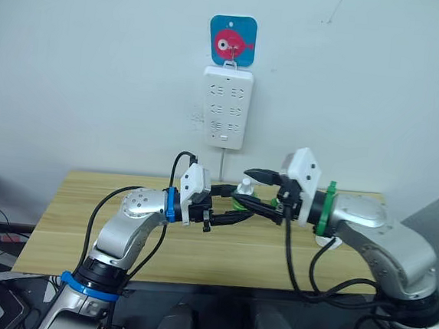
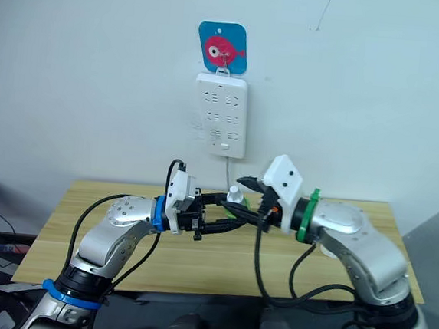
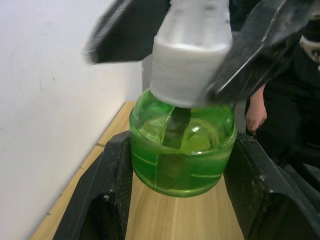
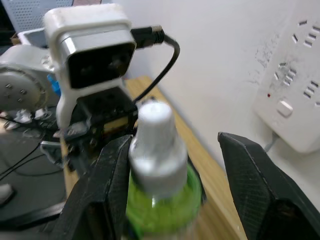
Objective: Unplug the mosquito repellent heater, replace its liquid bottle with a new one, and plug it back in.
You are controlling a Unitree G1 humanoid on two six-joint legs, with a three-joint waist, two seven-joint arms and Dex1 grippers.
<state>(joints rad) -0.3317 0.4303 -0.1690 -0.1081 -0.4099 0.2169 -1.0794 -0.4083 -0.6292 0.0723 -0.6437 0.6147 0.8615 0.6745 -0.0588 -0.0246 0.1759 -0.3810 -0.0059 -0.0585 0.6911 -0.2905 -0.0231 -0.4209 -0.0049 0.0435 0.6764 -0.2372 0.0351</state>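
One translucent green bottle [image 3: 182, 150], white-capped, upright.

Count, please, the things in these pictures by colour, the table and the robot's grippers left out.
Green: 2, the bottle, its cap being white, and another thing partly hidden behind the right gripper.
White: 2, the power strip on the wall and a thing on the table under the right arm.
Blue and pink: 1, the fish hook above the strip.
Total: 5.
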